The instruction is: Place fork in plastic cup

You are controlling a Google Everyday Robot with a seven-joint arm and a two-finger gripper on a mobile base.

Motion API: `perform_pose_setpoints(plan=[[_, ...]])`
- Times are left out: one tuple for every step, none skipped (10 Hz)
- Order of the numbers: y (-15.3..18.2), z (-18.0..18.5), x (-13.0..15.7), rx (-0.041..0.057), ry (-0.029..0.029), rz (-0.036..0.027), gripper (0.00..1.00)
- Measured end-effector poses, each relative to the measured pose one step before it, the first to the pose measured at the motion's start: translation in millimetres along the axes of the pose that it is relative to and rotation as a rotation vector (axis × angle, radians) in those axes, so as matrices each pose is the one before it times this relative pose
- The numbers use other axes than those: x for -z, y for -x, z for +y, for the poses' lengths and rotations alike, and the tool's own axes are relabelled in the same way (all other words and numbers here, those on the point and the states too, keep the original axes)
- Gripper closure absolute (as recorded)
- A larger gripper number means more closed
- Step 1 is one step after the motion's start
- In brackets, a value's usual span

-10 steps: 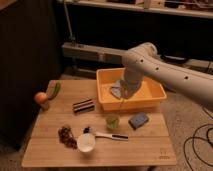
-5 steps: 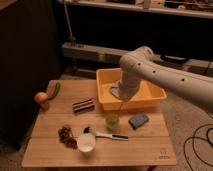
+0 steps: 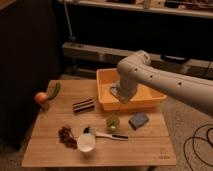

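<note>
My gripper (image 3: 120, 95) hangs from the white arm that reaches in from the right, over the front edge of the yellow bin (image 3: 107, 80). It is opening around the fork (image 3: 120, 108), a thin tan stick that points straight down from it. The fork's lower tip is just above and a little right of the small translucent green plastic cup (image 3: 113, 123), which stands upright on the wooden table (image 3: 145, 147). I cannot tell whether the tip is inside the cup's rim.
A white cup (image 3: 86, 142) and a white utensil with a black handle (image 3: 107, 135) lie front left of the green cup. A blue sponge (image 3: 138, 120) is to its right. A dark bar (image 3: 83, 105), a brown cluster (image 3: 66, 135), an orange fruit (image 3: 41, 98) and a green item (image 3: 53, 90) lie further left.
The arm has shifted slightly left and down, and the gripper has opened. Nothing on the table has moved.
</note>
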Motion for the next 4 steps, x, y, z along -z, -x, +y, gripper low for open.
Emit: perform_pose_setpoints(plan=[[0.46, 0.25, 1.16, 0.00237, -0.01284, 0.00977, 0.20], [0.69, -1.68, 1.76, 0.00258, -0.01813, 0.01225, 0.20], [-0.46, -0.49, 0.81, -0.00229, -0.00479, 0.00328, 0.20], [-1.09, 1.22, 0.56, -0.00349, 0.00011, 0.00179, 0.20]])
